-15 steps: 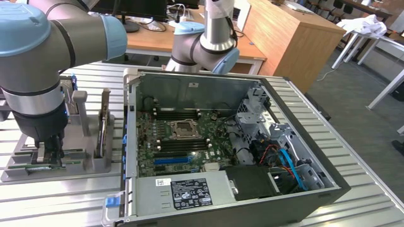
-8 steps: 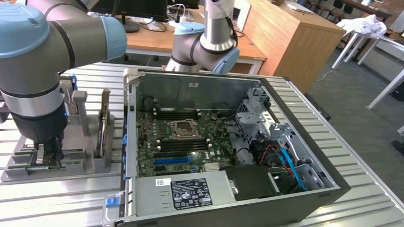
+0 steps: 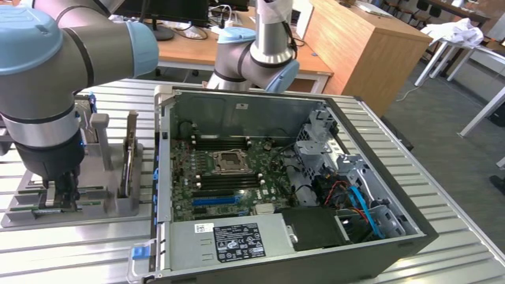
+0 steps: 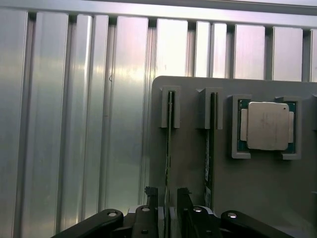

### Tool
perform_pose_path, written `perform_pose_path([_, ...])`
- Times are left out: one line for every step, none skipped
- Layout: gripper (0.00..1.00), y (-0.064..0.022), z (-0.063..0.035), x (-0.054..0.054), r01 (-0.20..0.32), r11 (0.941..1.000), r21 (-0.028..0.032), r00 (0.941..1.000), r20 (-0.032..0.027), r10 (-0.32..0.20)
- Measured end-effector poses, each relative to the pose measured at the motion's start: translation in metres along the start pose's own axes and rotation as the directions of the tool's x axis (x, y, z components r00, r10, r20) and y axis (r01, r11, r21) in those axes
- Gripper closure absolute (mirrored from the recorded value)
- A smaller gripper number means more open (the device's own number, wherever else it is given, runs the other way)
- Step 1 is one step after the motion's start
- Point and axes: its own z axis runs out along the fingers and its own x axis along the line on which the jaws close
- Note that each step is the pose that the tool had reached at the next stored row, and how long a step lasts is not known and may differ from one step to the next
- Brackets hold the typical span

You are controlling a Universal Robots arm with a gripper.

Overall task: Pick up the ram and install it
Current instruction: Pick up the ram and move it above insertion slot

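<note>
The ram point(image 4: 168, 148) is a thin green stick standing on edge in a slot of the grey holder point(image 4: 190, 163). My gripper point(image 4: 167, 196) is lowered over its middle, open, with one finger on each side of the stick and a small gap to each. A second stick of the same kind point(image 4: 211, 148) stands in the neighbouring slot. In the exterior view my gripper point(image 3: 61, 198) reaches down into the holder point(image 3: 110, 208) on the exterior view's left, beside the open computer case point(image 3: 410, 225).
A silver processor chip point(image 4: 267, 126) lies in a pocket of the holder beside the sticks. Inside the case, the motherboard has long black slots point(image 3: 227, 183) around the processor socket point(image 3: 229, 161). A second robot arm point(image 3: 264, 47) stands behind the case. Everything rests on a ribbed metal table point(image 3: 442, 260).
</note>
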Motion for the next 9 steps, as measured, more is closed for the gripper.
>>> perform_pose_path([0.7,0.0,0.0002,0.0,0.0,1.0,-0.0001,1.0,0.0,0.0])
perform_pose_path([0.7,0.0,0.0002,0.0,0.0,1.0,-0.0001,1.0,-0.0001,0.0])
perform_pose_path([0.7,0.0,0.0003,0.0,0.0,1.0,-0.0001,1.0,-0.0001,0.0])
perform_pose_path([0.7,-0.0001,0.0005,0.0,0.0,1.0,0.0,1.0,0.0,0.0])
perform_pose_path([0.7,-0.0004,0.0007,0.0,0.0,1.0,0.0003,1.0,0.0002,0.0])
perform_pose_path([0.7,-0.0009,0.0008,0.0,0.0,1.0,0.0003,1.0,0.0002,0.0])
perform_pose_path([0.7,-0.0013,0.0008,0.0001,0.0,1.0,0.0003,1.0,0.0001,0.0])
perform_pose_path([0.7,-0.0012,0.0008,0.0,0.0,1.0,0.0002,1.0,0.0001,0.0])
perform_pose_path([0.7,-0.0012,0.0008,0.0001,0.0,1.0,0.0002,1.0,0.0001,0.0])
